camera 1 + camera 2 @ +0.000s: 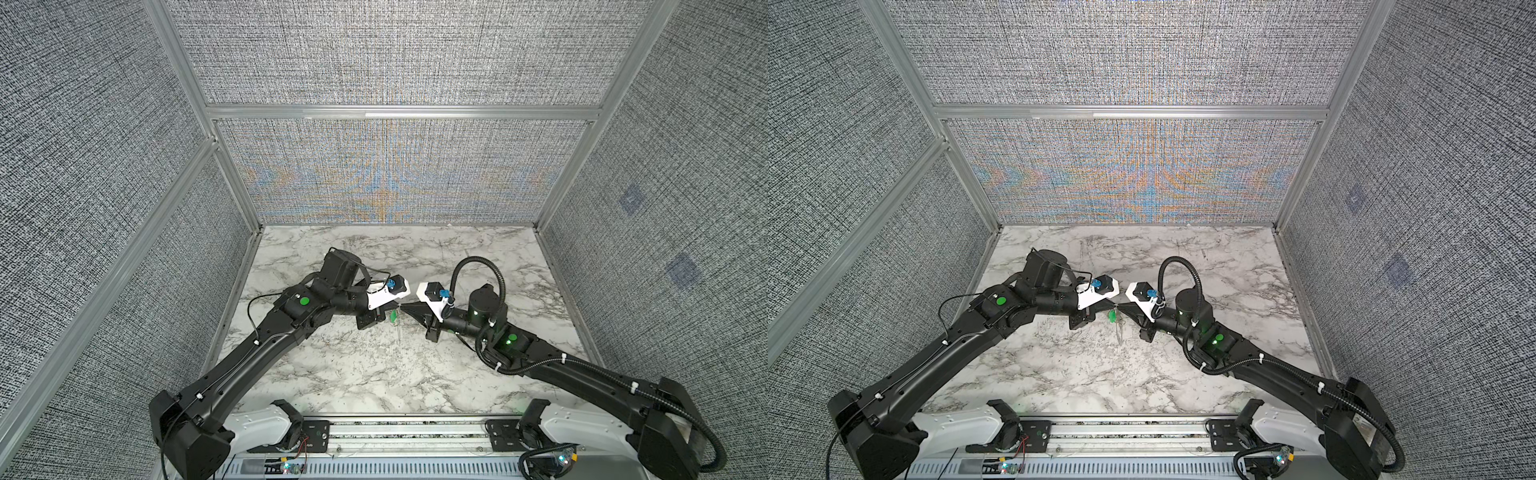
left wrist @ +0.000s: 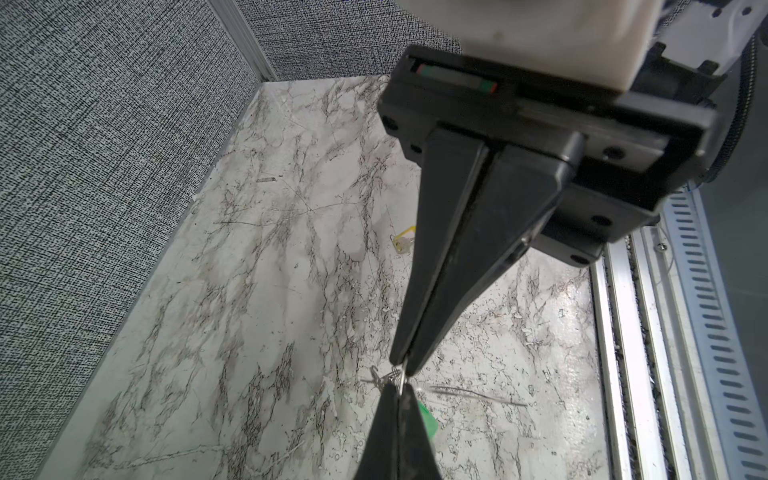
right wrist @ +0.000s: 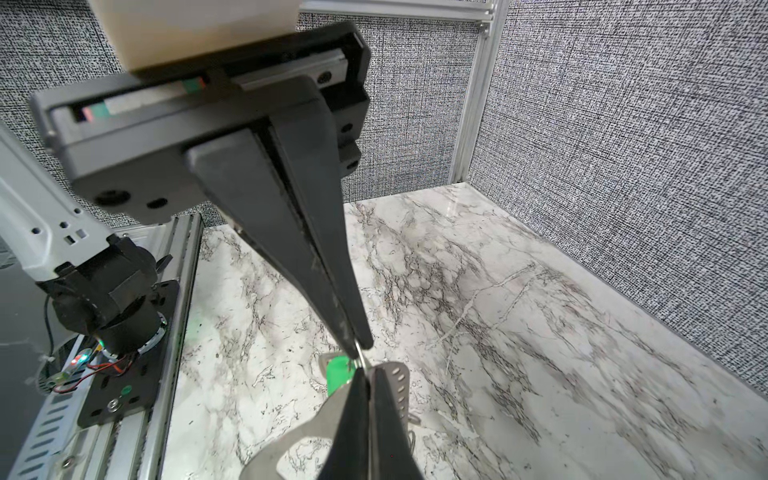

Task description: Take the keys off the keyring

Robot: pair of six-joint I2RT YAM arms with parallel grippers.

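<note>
A: Checking the left gripper [image 2: 401,365] first: pinching anything?
B: Pressed together at the very tips, nipping a thin wire loop [image 2: 402,379].
A: And the right gripper [image 3: 360,344]?
B: Likewise clamped tight on that same wire loop, from the opposite side. Meets the left tip to tip, raised above the marble table [image 1: 374,374] in both top views.
A: Where to look for the keyring [image 3: 397,386]?
B: Dangles at the wire loop, just beside the left fingers. Shows as a grey band with a notched edge in the right wrist view, partly hidden behind those fingers. Seeing the keyring [image 1: 399,328] in a top view only as a thin line hanging below the meeting point.
A: And the keys?
B: Spotting the green-tagged key [image 3: 338,369] right at the tips, hanging beside the loop; cannot tell exactly how attached. Finding the yellow-tagged key [image 2: 405,237] flat on the table, well apart from both grippers, already off the keyring.
</note>
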